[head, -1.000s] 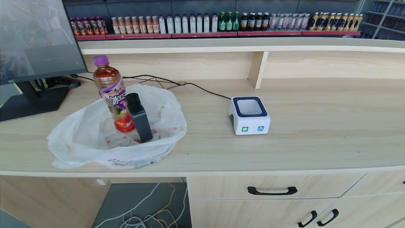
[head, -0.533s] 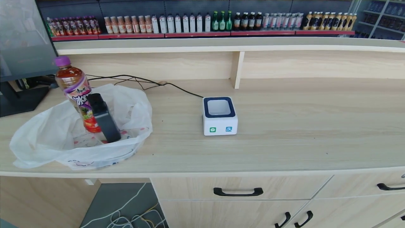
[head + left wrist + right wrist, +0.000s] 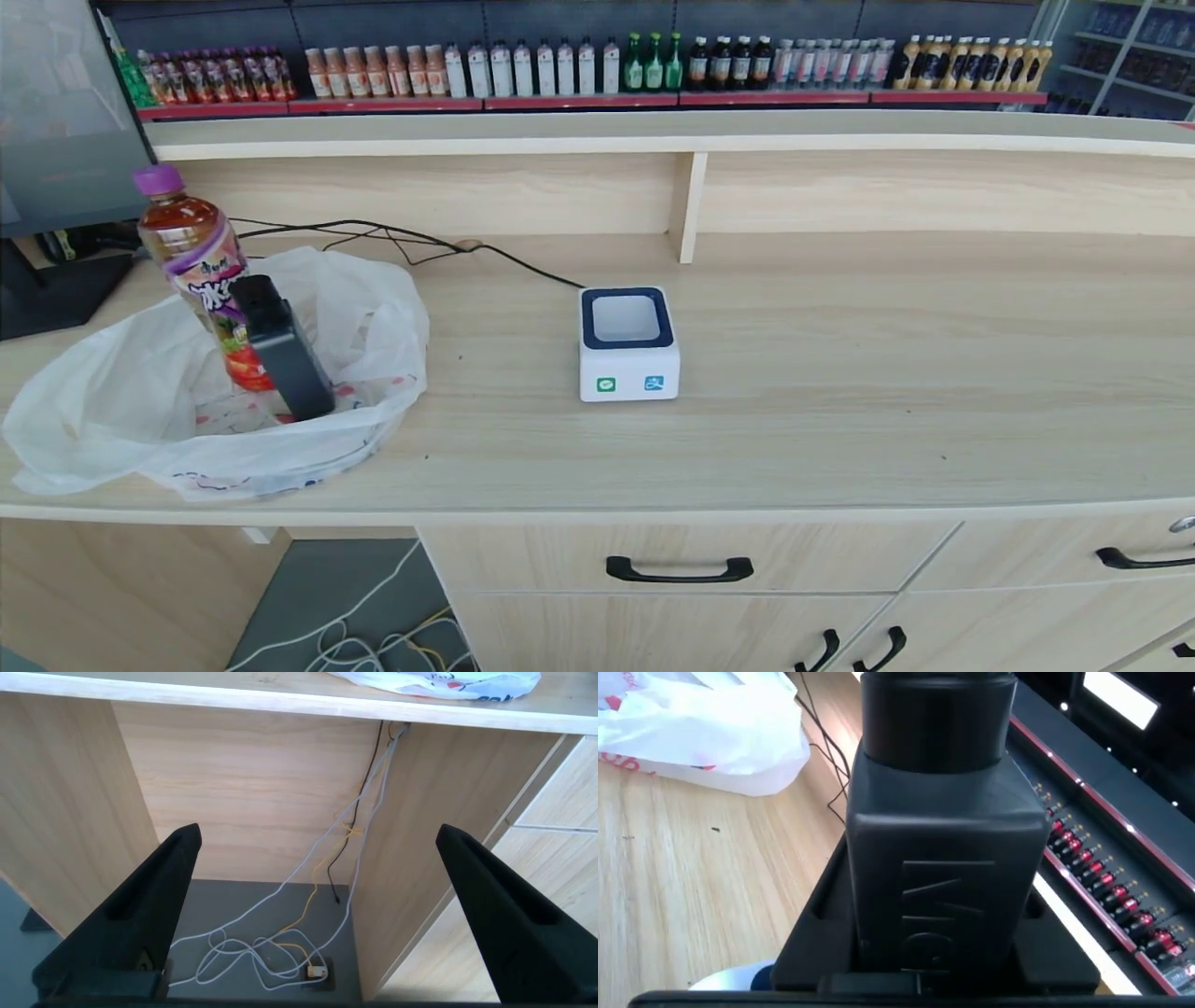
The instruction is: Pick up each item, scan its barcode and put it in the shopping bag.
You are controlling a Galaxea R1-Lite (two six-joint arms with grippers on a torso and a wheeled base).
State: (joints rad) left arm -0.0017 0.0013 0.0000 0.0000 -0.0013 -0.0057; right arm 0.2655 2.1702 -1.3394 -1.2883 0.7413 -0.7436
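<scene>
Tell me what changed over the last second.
Only the camera swung right, so everything slid left in the picture. The purple-capped tea bottle and black flat bottle stand in the white plastic shopping bag as before; the white box scanner keeps its place on the wooden counter.

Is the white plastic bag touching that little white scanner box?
Apart. The head view shows bare counter between the shopping bag and the scanner.

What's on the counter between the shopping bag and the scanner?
Head view: the stretch of counter between the shopping bag and the scanner is bare; the black cable runs behind it.
</scene>
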